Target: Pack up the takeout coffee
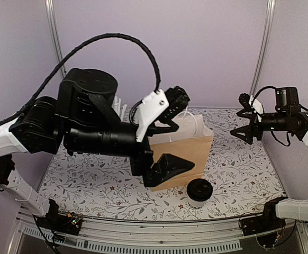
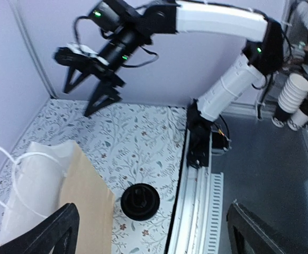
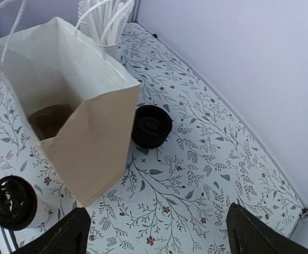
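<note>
**ITEM:** takeout coffee (image 1: 199,191)

**LOC:** Upright on table (image 1: 90,180), just beside near base corner of paper bag (image 1: 188,151). Not in the bag.
- Rel. to left gripper (image 2: 153,207): below and between the fingers, a bit toward the bag-side one.
- Rel. to right gripper (image 3: 154,211): out past one finger, well to the side. Bag's open mouth lies ahead of those jaws.

**JAWS:**
- L: spread wide, nothing held.
- R: apart, nothing held, raised well clear of the table.

**RISKS (est.):**
1. Bag crowds the cup. An L finger coming down on that side prob. clips the bag wall, so the bag gets shoved or tipped.
2. Thin paper wall. A hard squeeze could buckle the cup, pop the lid and spill. A grip on the lid alone may lift the lid off w/o the cup.
3. Bag is light and unbraced. If the cup base catches the rim on entry, the bag folds or falls. White handles stand up at the mouth and could snag.
4. Tilt in transit could leak at the lid.

**LOOK:**
- Small white paper cup w/ round black plastic lid.
- Lid is glossy, w/ raised rim and recessed centre. It looks seated and level.
- Cup wall is mostly hidden under the lid from above. Print is too small to read.
- Bag interior shows a bare brown floor.
</note>
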